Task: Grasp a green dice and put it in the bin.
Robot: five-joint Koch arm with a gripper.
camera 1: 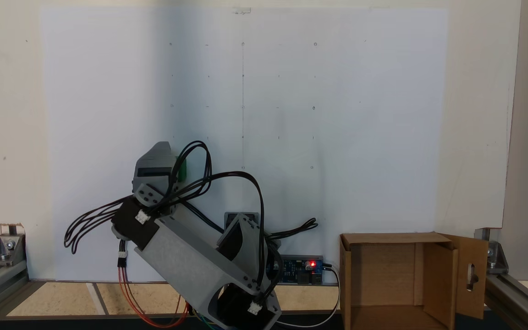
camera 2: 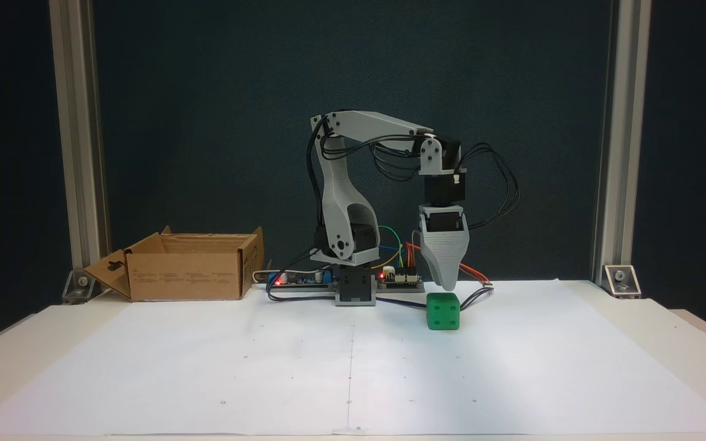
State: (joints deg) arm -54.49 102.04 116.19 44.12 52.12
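One dice [camera 2: 443,311] sits on the white sheet [camera 2: 353,361] in front of the arm's base, and the gripper [camera 2: 445,283] hangs tip-down just above it, apparently lined up for a descent onto the cube. Its jaws lie one behind the other, so I cannot tell how far apart they are; nothing seems held, and a gap shows between tip and dice. Well away from the dice stands the bin [camera 2: 184,275], open.

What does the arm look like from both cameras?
The arm has light grey printed links with black servo blocks at the joints. Black cables loop loosely along it. The gripper is a grey ribbed wedge tapering to a point. Red, orange and green wires run at the base.
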